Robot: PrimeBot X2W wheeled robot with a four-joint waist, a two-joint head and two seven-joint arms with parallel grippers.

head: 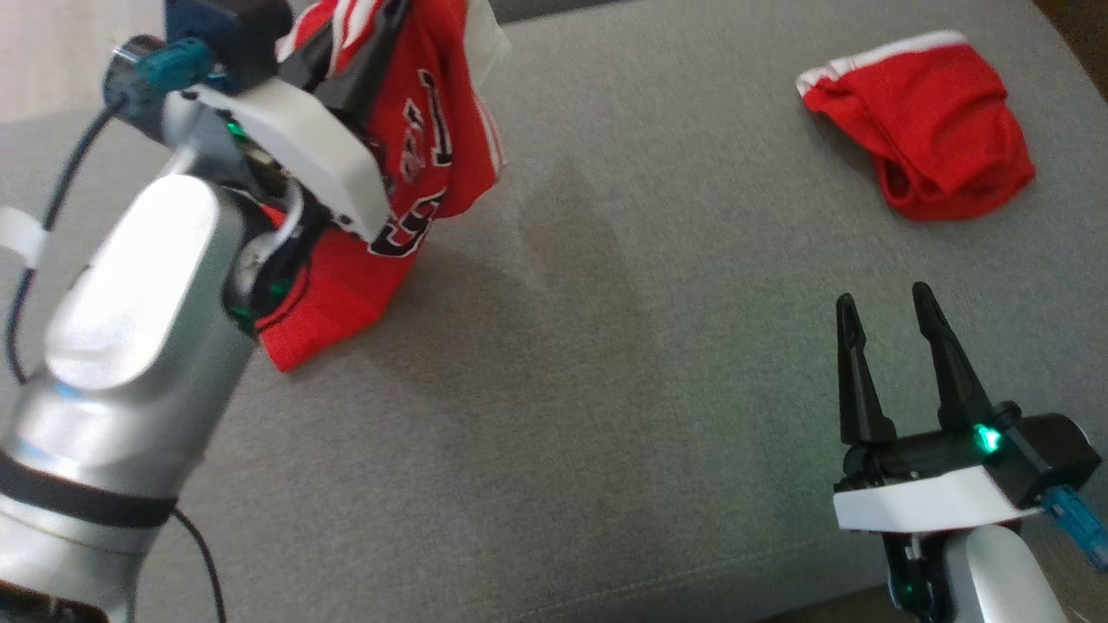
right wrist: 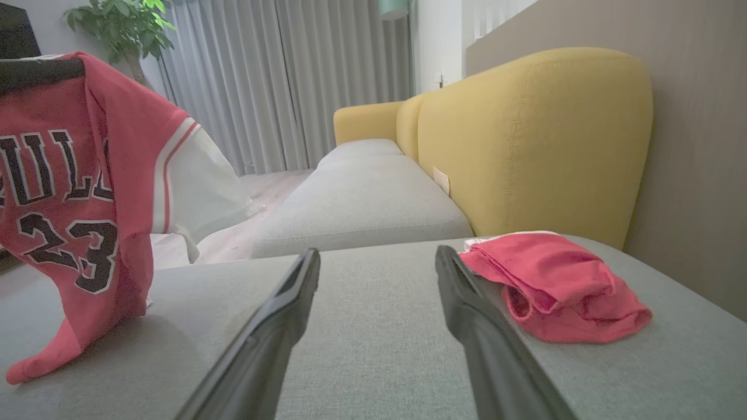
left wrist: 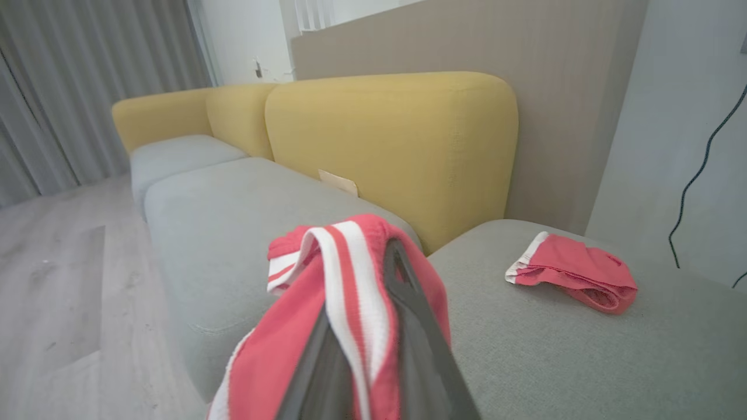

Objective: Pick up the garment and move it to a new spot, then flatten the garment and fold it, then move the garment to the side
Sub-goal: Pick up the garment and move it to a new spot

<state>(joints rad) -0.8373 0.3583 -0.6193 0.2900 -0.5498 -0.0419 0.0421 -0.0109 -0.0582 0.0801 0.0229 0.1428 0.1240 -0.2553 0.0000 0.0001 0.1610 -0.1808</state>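
A broad grey sofa seat [head: 606,389] with a fine, tight weave carries everything here. In the head view, a faint darker patch shows near its middle. Behind it stand plump mustard-yellow backrests [left wrist: 391,146] with rounded corners and visible seams, set against a taupe wall panel [left wrist: 554,70]. Pale wood flooring [left wrist: 52,280] runs beside the sofa, grey pleated curtains [right wrist: 262,76] hang from top to bottom at the far end, and a leafy potted plant [right wrist: 122,23] stands in front of them. A thin dark cable [left wrist: 700,163] trails down the pale wall.

The left hand [head: 351,52] is raised over the seat's left side with its dark fingers pinching the top of the garment [head: 433,130]. This is a red mesh-look jersey with white and red striped trim and black, white-edged lettering and "23". It hangs limp and creased from that grip, and its lowest corner touches the cushion.

The right hand [head: 885,311] hovers low over the seat's near right with its two tapered black fingers spread apart, holding nothing. Beyond it, well apart from the jersey, a second red cloth [head: 926,130] with a white band lies bunched in soft folds
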